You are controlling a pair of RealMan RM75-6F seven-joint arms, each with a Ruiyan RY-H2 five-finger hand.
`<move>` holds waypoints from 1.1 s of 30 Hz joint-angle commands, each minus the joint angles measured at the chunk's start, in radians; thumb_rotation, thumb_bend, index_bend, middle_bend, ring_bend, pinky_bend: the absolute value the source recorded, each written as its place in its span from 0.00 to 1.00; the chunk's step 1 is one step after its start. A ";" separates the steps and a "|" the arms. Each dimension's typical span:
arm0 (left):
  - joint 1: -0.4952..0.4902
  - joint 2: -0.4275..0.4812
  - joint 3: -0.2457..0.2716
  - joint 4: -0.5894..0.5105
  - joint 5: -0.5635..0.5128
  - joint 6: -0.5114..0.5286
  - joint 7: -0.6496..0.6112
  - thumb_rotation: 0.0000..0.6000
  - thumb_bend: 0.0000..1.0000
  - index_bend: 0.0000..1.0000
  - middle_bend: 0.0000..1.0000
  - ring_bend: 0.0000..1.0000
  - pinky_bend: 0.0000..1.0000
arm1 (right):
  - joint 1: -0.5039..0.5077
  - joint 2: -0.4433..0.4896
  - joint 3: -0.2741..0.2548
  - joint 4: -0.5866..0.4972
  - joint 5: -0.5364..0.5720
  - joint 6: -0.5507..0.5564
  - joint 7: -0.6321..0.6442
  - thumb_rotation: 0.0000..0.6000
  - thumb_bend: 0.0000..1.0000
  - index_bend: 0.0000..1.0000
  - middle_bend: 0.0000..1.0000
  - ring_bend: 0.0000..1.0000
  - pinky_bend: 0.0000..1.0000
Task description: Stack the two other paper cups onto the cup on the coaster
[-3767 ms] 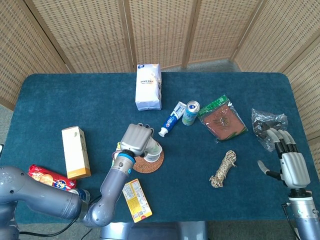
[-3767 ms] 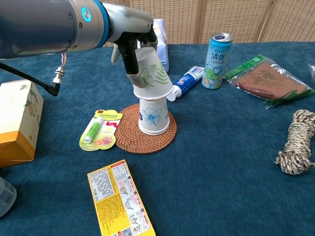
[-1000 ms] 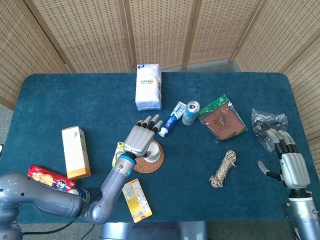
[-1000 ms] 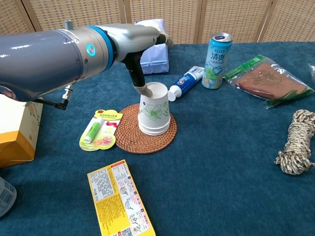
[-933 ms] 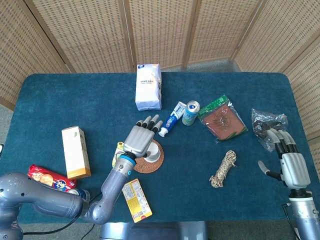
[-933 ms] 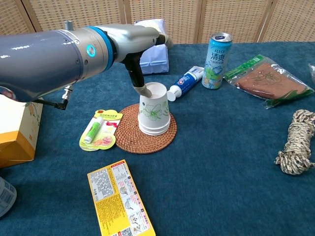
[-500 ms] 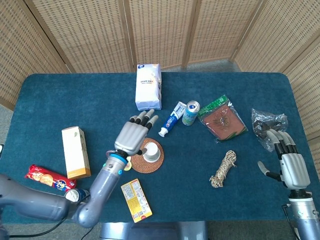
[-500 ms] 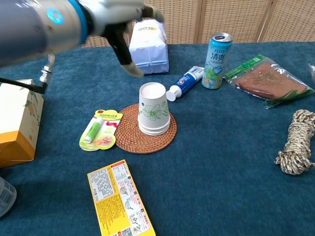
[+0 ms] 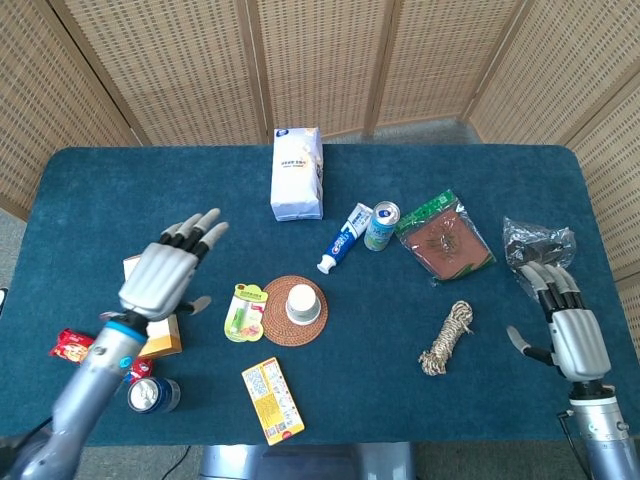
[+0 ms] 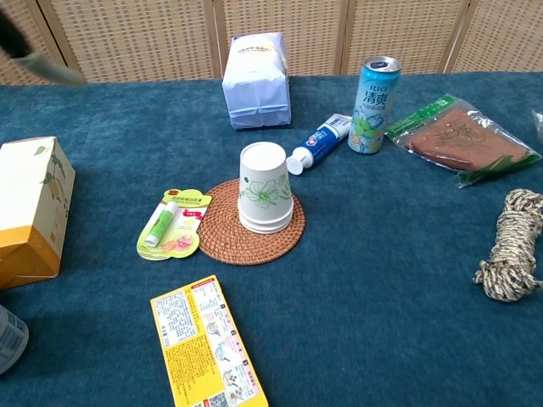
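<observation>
A stack of white paper cups [image 9: 303, 304] [image 10: 265, 197] stands upside down on the round woven coaster [image 9: 276, 325] [image 10: 224, 240], with a green leaf print on the outer cup. My left hand [image 9: 166, 272] hovers open well to the left of the coaster, fingers spread, above the yellow box. Only a blurred fingertip [image 10: 36, 62] of it shows at the chest view's top left corner. My right hand [image 9: 564, 328] stays open at the table's right edge, holding nothing.
A lip balm card [image 9: 240, 311] lies just left of the coaster, a yellow packet [image 9: 272, 399] in front. Behind are a toothpaste tube [image 9: 343, 238], a drink can [image 9: 380, 226], a white bag [image 9: 297, 173] and a brown pouch [image 9: 444, 237]. A rope coil [image 9: 447, 338] lies right.
My left hand let go of the leaf-print cup, now nested on the stack, then lifted away and swung far left, out of the chest view. The right hand barely shifted.
</observation>
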 commanded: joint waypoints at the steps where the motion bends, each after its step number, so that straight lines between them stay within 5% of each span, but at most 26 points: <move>1: 0.148 0.145 0.131 0.019 0.261 -0.034 -0.189 1.00 0.23 0.00 0.00 0.00 0.12 | 0.001 -0.003 -0.002 0.000 -0.004 -0.001 -0.011 1.00 0.33 0.04 0.00 0.00 0.10; 7: 0.306 0.185 0.238 0.144 0.520 0.051 -0.353 1.00 0.22 0.00 0.00 0.00 0.09 | 0.003 -0.006 -0.003 -0.002 -0.009 0.003 -0.029 1.00 0.33 0.04 0.00 0.00 0.10; 12: 0.432 0.152 0.275 0.307 0.649 0.177 -0.412 1.00 0.22 0.00 0.00 0.00 0.07 | 0.000 -0.002 0.002 -0.005 -0.001 0.006 -0.042 1.00 0.33 0.04 0.00 0.00 0.10; 19: 0.577 0.112 0.267 0.436 0.622 0.297 -0.426 1.00 0.23 0.00 0.00 0.00 0.00 | -0.002 0.001 0.003 -0.011 0.008 0.003 -0.057 1.00 0.33 0.04 0.00 0.00 0.10; 33: 0.665 0.092 0.206 0.566 0.556 0.292 -0.561 1.00 0.23 0.00 0.00 0.00 0.00 | 0.003 -0.011 -0.008 -0.008 0.000 -0.013 -0.098 1.00 0.33 0.04 0.00 0.00 0.10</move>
